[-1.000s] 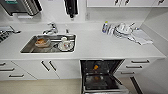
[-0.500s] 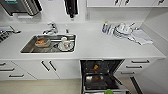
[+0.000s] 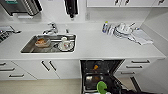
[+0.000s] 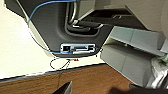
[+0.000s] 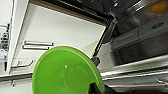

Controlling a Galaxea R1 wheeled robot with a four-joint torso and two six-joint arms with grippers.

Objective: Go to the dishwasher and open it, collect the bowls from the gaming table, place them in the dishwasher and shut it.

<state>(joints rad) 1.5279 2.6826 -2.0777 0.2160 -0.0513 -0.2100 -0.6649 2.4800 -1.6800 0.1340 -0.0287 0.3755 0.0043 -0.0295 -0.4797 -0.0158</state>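
Dishwasher (image 3: pixel 101 72): lower centre of the head view, under the white tabletop (image 3: pixel 100 47); its door is folded down and the dark inside with wire racks is open to view, with something orange on the rack

Green bowl (image 3: pixel 101 87): at the bottom edge of the head view, over the open dishwasher door; in the right wrist view it shows large (image 5: pixel 66 71) in the lower left of the frame, hollow side toward the camera, with the dishwasher's steel edge and dark racks (image 5: pixel 140 37) to the upper right

Right tool: a dark part meets the rim of the green bowl at the bottom of the right wrist frame; it grips the bowl

Left tool: its state cannot be told from the left wrist view, where the robot's own dark base with a blue cable sits above a brown floor (image 4: pixel 82 80)

Sink (image 3: pixel 50 43): centre left of the head view, set in the tabletop, holding a bowl with orange contents and a plate

Stacked dishes (image 3: pixel 123 29): upper right, on the tabletop beside a cloth (image 3: pixel 141 37)

White drawers (image 3: pixel 135 65): right of the dishwasher, with dark bar handles
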